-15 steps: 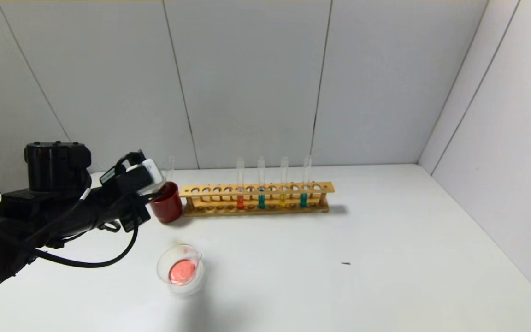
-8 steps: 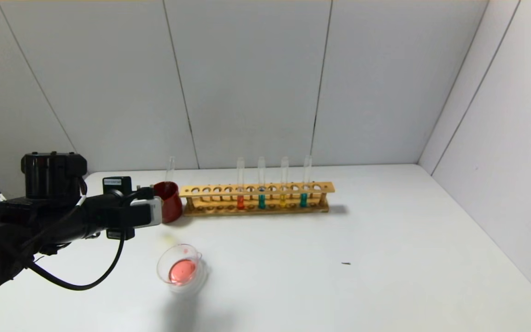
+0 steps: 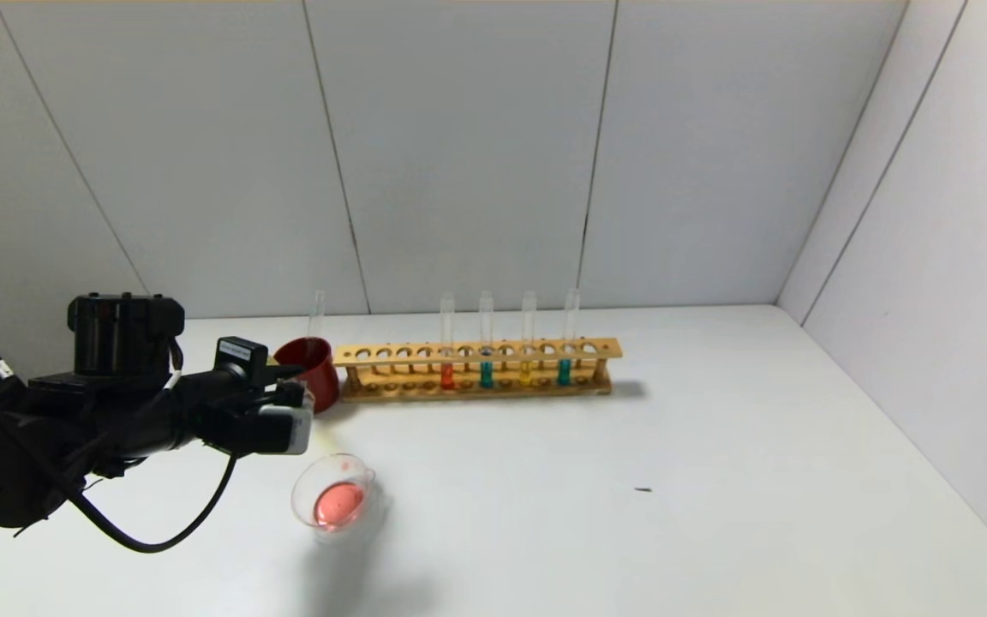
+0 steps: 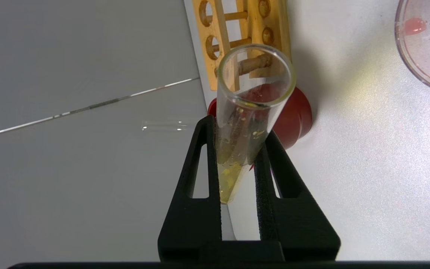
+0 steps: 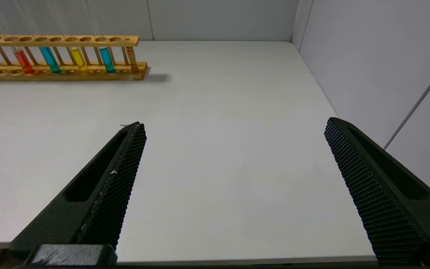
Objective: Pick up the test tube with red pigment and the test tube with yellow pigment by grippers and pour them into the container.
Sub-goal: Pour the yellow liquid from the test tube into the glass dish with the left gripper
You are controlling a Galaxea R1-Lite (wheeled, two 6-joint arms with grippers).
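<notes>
My left gripper [image 4: 237, 129] is shut on the test tube with yellow pigment [image 4: 250, 101]; yellow liquid sits at the tube's rounded end between the fingers, and its open mouth points away from the wrist. In the head view the left gripper [image 3: 292, 411] hangs beside the dark red cup [image 3: 320, 373], just behind and left of the container [image 3: 335, 500], a clear glass dish holding pink-red liquid. A test tube with red pigment [image 3: 447, 374] stands in the wooden rack [image 3: 476, 351]. My right gripper [image 5: 235, 123] is open over bare table, out of the head view.
The rack also holds a yellow tube [image 3: 526, 370] and two teal tubes [image 3: 486, 374]. An empty clear tube [image 3: 318, 310] stands in the red cup. The container's rim [image 4: 420, 56] shows in the left wrist view. Grey walls close the table's back and right.
The left wrist has rolled over and come down from beside the red cup toward the container, still holding the yellow tube. The rack and container have not moved.
</notes>
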